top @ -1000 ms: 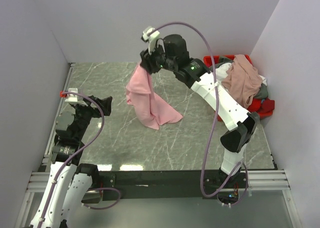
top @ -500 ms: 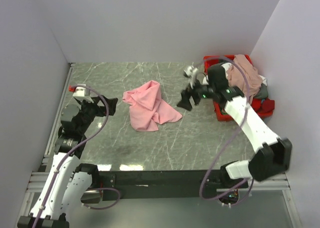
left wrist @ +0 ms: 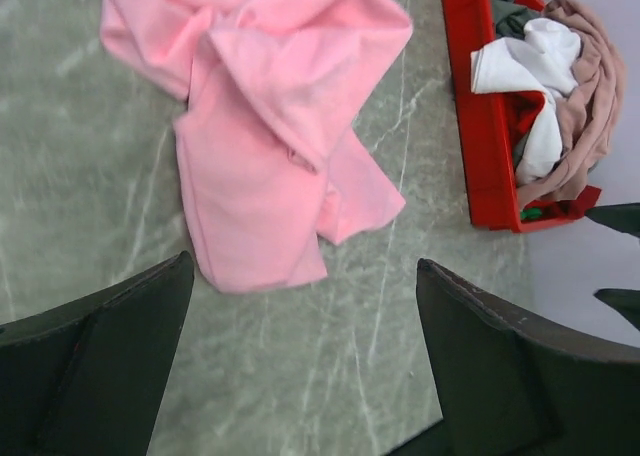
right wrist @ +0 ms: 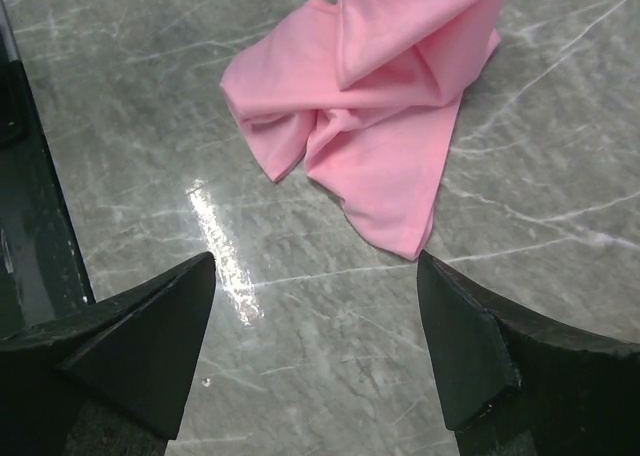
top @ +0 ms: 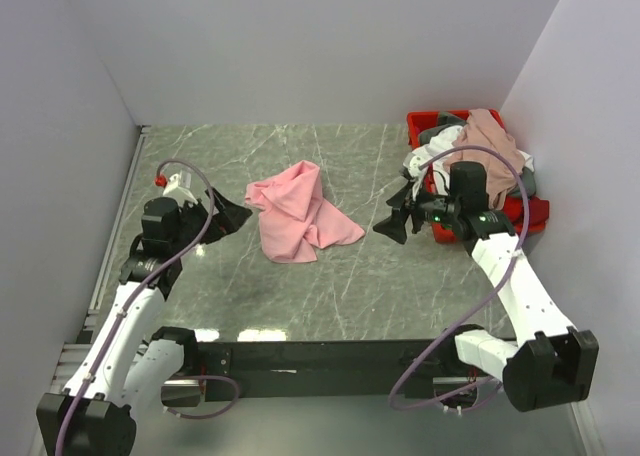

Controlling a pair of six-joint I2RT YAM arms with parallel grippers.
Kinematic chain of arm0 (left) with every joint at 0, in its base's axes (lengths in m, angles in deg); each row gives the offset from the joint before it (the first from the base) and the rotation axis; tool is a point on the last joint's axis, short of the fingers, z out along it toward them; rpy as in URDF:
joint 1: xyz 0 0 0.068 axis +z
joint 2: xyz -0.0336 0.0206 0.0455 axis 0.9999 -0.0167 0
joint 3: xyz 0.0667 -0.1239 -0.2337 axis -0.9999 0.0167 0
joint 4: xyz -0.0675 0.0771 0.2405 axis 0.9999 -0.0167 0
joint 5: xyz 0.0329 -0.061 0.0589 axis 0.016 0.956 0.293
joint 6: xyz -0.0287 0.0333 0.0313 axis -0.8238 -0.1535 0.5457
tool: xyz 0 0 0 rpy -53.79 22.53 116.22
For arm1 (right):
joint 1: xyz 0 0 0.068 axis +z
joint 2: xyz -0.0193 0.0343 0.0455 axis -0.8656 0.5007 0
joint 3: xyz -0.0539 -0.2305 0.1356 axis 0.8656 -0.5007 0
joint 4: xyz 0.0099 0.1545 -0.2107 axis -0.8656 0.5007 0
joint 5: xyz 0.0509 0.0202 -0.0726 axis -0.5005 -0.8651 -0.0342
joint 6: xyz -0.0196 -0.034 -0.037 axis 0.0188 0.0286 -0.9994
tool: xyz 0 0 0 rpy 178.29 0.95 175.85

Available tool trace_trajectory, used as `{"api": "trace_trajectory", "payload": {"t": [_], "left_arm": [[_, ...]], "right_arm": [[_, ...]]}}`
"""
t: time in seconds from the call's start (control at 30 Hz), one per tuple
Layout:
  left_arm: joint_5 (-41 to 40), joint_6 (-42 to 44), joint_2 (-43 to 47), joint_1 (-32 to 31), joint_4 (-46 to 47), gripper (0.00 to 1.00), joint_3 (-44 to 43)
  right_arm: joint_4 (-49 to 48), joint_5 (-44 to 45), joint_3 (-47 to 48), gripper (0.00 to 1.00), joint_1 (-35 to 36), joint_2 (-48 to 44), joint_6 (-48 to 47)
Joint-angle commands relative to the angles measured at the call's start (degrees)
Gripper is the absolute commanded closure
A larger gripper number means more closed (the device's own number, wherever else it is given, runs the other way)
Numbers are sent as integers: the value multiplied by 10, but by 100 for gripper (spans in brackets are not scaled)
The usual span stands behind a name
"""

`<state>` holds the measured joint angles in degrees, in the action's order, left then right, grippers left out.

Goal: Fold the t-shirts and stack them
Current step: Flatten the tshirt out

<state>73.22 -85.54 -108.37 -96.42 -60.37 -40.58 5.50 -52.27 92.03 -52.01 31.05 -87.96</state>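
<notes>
Left gripper point(top: 236, 216): jaws wide apart, nothing between them and no contact with cloth. It sits just beside the left edge of the light pink t-shirt point(top: 300, 211), pointing at it.

Right gripper point(top: 390, 226): jaws also spread wide and empty. It sits near the shirt's right corner but apart from it, between the shirt and the red bin point(left wrist: 480, 126).

The pink shirt lies crumpled on the marble table point(top: 330, 286), mid-table and slightly toward the back. It is bunched and folded over itself, with one flap trailing toward the near right. In both wrist views it is framed between the fingers, with bare table in front of it.

The bin is at the back right corner, piled with shirts. A dusty rose t-shirt point(top: 490, 146) is draped over the top and a white t-shirt point(left wrist: 530, 66) hangs over the bin's left rim. Grey cloth point(top: 527, 181) shows at the right side. In the top view the right arm's wrist crosses the front of the bin and hides part of the pile.
</notes>
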Motion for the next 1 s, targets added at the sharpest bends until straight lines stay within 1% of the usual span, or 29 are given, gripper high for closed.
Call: {"api": "trace_trajectory", "payload": {"t": [0.0,0.13,0.17,0.23,0.27,0.3,0.4,0.43,0.47,0.57,0.7,0.73,0.8,0.9,0.93,0.97], "left_arm": [[-3,-98,11,-7,-35,2,20],[-61,-121,-22,-23,-39,7,47],[-65,-127,-48,-28,-35,7,51],[-74,-146,-74,-53,-7,10,58],[-90,-158,-99,-65,4,11,60],[-98,-164,-113,-90,14,11,61],[-133,-179,-167,-126,42,14,62],[-136,-182,-180,-132,48,16,59],[-143,-186,-205,-141,55,17,58],[-165,-189,-243,-157,65,21,50],[-178,-192,-275,-167,81,27,41],[-178,-192,-280,-169,85,30,40],[-178,-190,-299,-174,96,34,33],[-178,-186,-325,-181,105,42,21],[-178,-186,-334,-182,108,47,19],[-196,-185,-337,-185,111,49,17]], "right_arm": [[4,-4,28,13,-1,30,2],[9,-1,26,14,1,48,-3],[9,0,26,15,1,50,-4],[11,3,25,15,1,55,-6],[11,6,26,15,4,56,-5],[10,7,24,15,6,59,-6],[12,14,24,16,8,66,-10],[12,15,22,16,9,69,-11],[12,17,21,16,10,72,-12],[13,18,20,16,13,80,-14],[20,28,20,17,26,95,-29],[21,30,20,17,32,97,-30],[22,36,18,17,38,100,-37],[24,41,19,17,46,104,-44],[24,43,17,17,49,105,-46],[24,44,16,17,51,105,-49]]}}
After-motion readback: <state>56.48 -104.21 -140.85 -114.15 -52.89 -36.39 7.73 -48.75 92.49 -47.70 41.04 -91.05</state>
